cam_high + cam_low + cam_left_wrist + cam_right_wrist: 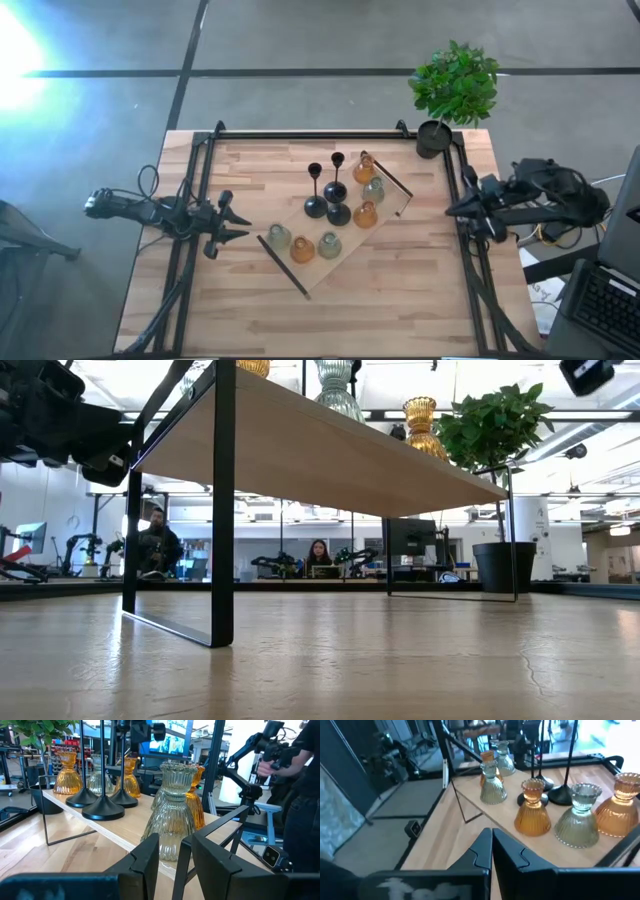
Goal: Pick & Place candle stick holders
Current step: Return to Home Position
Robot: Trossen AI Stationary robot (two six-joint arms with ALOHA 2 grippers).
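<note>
While the left claw (243, 226) sits open and empty and the right claw (450, 211) sits squeezed shut on nothing, the candle holders (335, 215) stand on the shelf (318, 272) between the two claws, touching neither.

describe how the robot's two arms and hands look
Both arms are dark, nearly black, slim and jointed. The left arm carries a looped black cable; the right arm has a thicker bundle of black cables on it. The left hand and the right hand each have two flat, angular black fingers. White lettering shows on the right hand.
</note>
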